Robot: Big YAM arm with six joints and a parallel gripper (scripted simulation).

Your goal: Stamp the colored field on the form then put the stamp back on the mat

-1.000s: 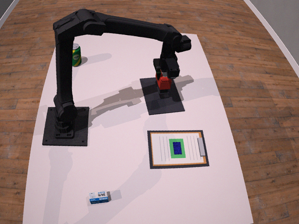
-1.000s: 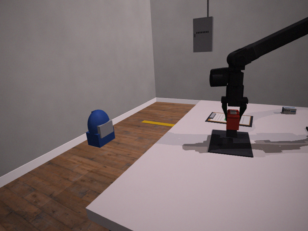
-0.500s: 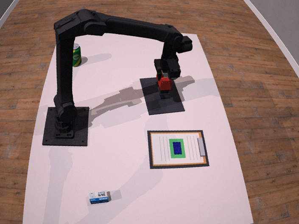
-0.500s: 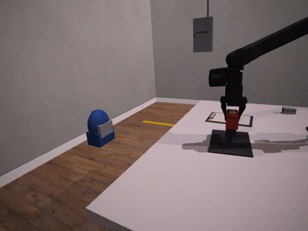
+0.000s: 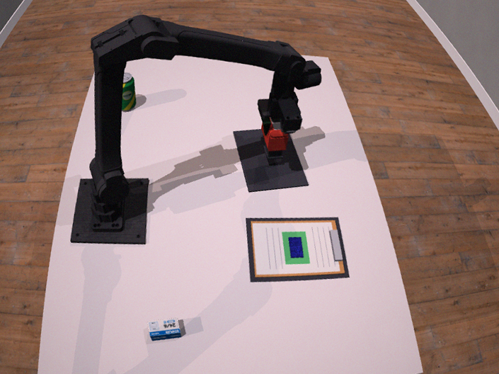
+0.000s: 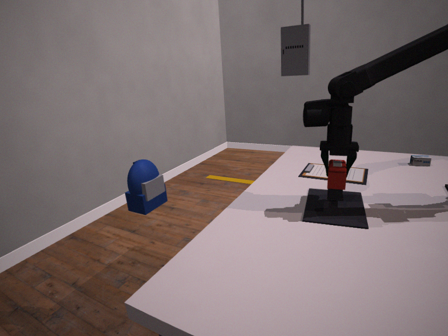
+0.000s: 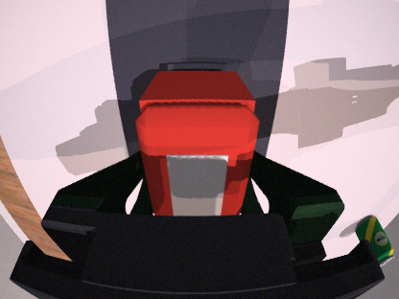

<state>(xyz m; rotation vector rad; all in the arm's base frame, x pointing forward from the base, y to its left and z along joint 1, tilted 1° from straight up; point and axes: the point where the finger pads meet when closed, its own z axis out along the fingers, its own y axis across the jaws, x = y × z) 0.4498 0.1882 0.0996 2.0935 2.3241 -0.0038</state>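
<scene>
My gripper [image 5: 277, 133] [image 6: 336, 167] [image 7: 197, 150] is shut on the red stamp [image 5: 276, 140] [image 6: 336, 177] [image 7: 195, 119] and holds it upright over the dark mat [image 5: 284, 180] [image 6: 347, 215] [image 7: 153, 27]. The stamp's dark lower part reaches down to the mat; I cannot tell whether it touches. The form lies on a clipboard [image 5: 296, 248] [image 6: 356, 173] nearer the table's front. Its green field [image 5: 285, 247] bears a dark blue print [image 5: 296, 245].
A green can [image 5: 128, 92] [image 7: 376, 238] stands behind the arm's upright link. A small blue and white box [image 5: 165, 329] [image 6: 420, 159] lies near the front of the white table [image 5: 206, 294]. The arm's base plate [image 5: 111, 210] is at the left.
</scene>
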